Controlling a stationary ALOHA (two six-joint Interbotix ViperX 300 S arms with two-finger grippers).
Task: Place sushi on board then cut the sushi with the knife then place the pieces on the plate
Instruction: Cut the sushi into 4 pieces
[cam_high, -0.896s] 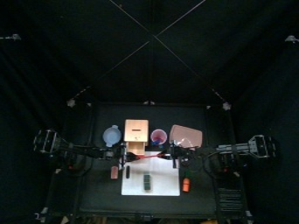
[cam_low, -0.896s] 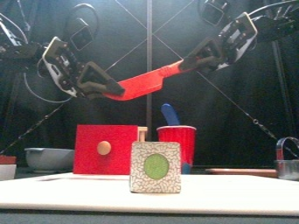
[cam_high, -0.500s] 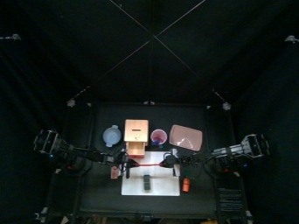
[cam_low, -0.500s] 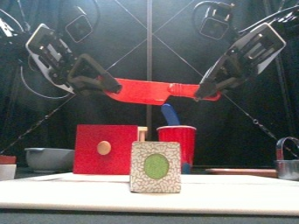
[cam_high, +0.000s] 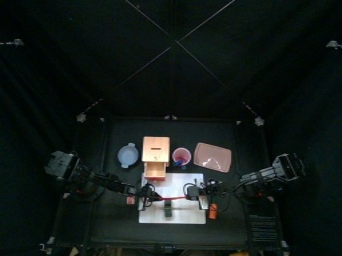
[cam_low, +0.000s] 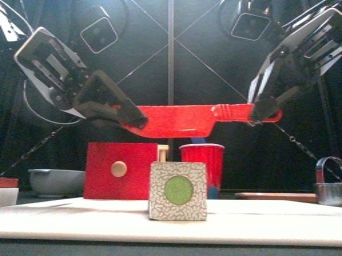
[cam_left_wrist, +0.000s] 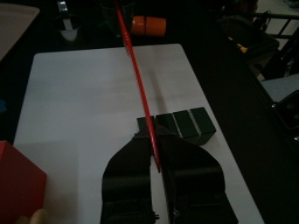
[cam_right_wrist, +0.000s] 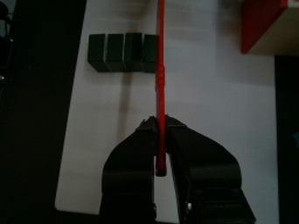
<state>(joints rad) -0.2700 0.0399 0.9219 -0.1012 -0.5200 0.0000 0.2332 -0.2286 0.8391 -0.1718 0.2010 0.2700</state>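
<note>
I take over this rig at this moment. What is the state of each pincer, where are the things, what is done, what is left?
The left pincer is shut on one end of the red knife, and the right pincer on the other. The knife is level above the white board.
The sushi roll lies on the board, uncut.
The pink plate, back right, holds no pieces.
Done: sushi placed, knife lifted.
Left: cut, then move the pieces.
</note>
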